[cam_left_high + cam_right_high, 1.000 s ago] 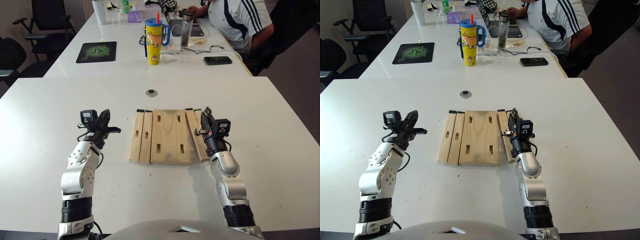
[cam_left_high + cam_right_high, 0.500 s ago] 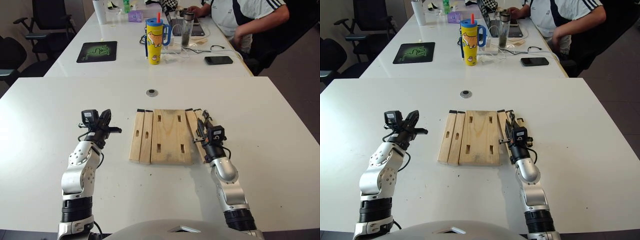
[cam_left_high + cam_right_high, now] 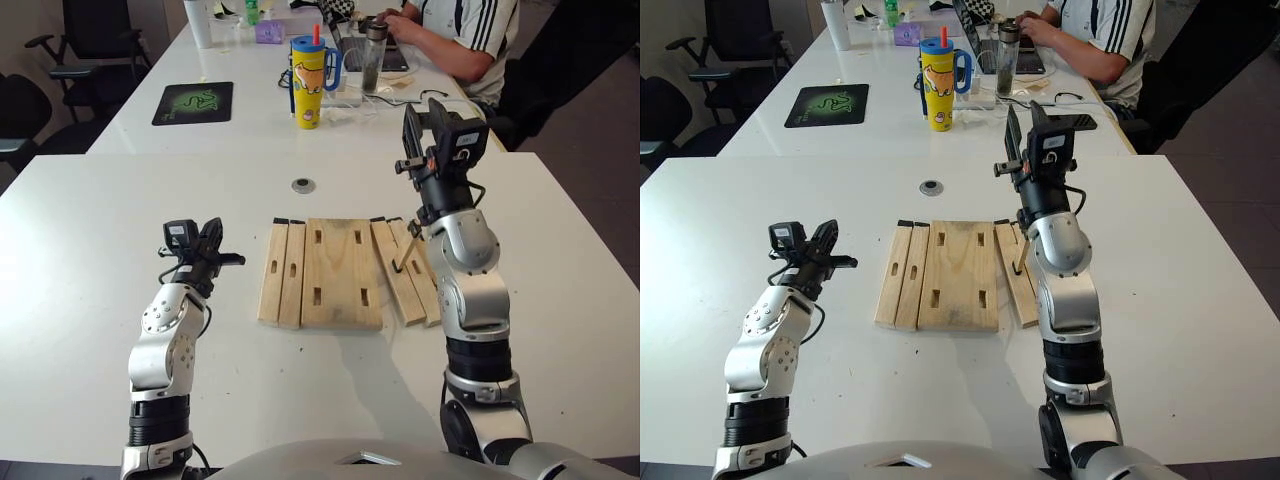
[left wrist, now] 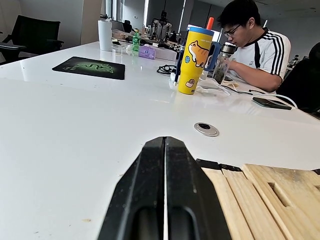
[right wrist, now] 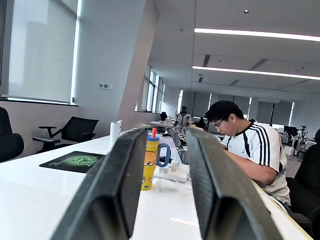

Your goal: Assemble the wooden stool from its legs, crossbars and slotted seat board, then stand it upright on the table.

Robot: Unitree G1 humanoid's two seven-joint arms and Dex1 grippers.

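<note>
The slotted seat board (image 3: 340,272) lies flat on the white table (image 3: 90,230). Two wooden slats (image 3: 282,272) lie against its left side and two more slats (image 3: 408,272) lie at its right, slightly splayed. My left gripper (image 3: 214,250) rests low over the table to the left of the wood, fingers (image 4: 164,165) pressed together and holding nothing. My right gripper (image 3: 424,118) is raised high above the right slats, pointing toward the far table. Its fingers (image 5: 120,170) stand apart with nothing between them.
A round cable grommet (image 3: 302,185) sits in the table beyond the board. The far table holds a yellow tumbler (image 3: 309,85), a dark mouse mat (image 3: 193,103) and a phone (image 3: 1083,122). A person sits at that table's right end.
My right arm has lifted from lying low on the right slats to high above them. The left arm has stayed put.
</note>
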